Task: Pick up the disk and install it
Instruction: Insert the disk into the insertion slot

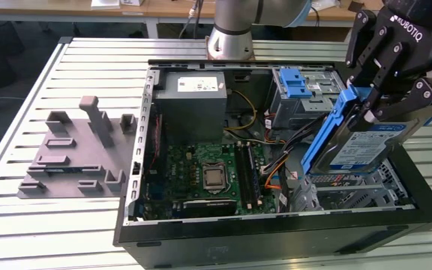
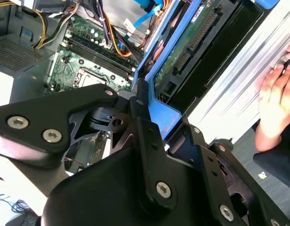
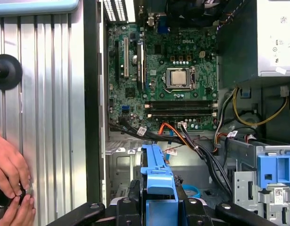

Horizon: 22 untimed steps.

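Hanging tilted above the open computer case (image 1: 276,239) at the exterior view's right, the disk (image 1: 366,149) is clamped by its blue carrier (image 1: 336,121) between the jaws of the gripper (image 1: 370,107). The second wrist view shows a person's hand (image 2: 274,106) beside the case; the first wrist view, the motherboard (image 3: 159,70) beyond the carrier

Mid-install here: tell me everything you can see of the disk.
The disk is a silver-grey metal drive with a white-and-blue label, framed by a blue plastic carrier bracket. In the second wrist view its underside shows a green circuit board. The gripper holds it, jaws shut on the bracket, tilted steeply on edge over the silver drive cage inside the open computer case. Whether its lower edge touches the cage is unclear.
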Each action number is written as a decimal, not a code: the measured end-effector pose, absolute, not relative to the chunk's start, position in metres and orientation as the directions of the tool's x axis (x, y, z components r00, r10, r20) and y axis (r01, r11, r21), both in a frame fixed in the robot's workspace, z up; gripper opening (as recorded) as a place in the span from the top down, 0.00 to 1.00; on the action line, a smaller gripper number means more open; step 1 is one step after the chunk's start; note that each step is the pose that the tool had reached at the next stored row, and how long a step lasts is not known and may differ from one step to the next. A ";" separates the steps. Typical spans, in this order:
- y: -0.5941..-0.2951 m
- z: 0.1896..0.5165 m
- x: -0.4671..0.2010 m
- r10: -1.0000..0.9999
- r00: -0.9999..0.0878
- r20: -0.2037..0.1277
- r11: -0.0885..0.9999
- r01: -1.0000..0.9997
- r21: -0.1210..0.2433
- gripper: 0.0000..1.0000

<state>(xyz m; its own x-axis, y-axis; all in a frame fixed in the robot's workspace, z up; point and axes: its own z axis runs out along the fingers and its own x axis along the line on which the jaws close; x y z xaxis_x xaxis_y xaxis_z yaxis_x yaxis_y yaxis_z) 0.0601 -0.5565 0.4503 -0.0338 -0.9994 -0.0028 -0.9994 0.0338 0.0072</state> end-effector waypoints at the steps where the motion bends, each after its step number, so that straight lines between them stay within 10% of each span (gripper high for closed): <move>1: -0.557 0.450 0.061 -0.999 -0.034 -0.003 0.034 -0.999 0.007 0.64; 22: -0.564 0.437 0.074 -1.000 -0.027 -0.003 0.027 -1.000 0.007 0.64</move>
<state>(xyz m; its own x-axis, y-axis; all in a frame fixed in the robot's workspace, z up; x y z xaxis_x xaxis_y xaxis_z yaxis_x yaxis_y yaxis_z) 0.0742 -0.5641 0.4370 -0.0274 -0.9996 -0.0026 -0.9996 0.0273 0.0072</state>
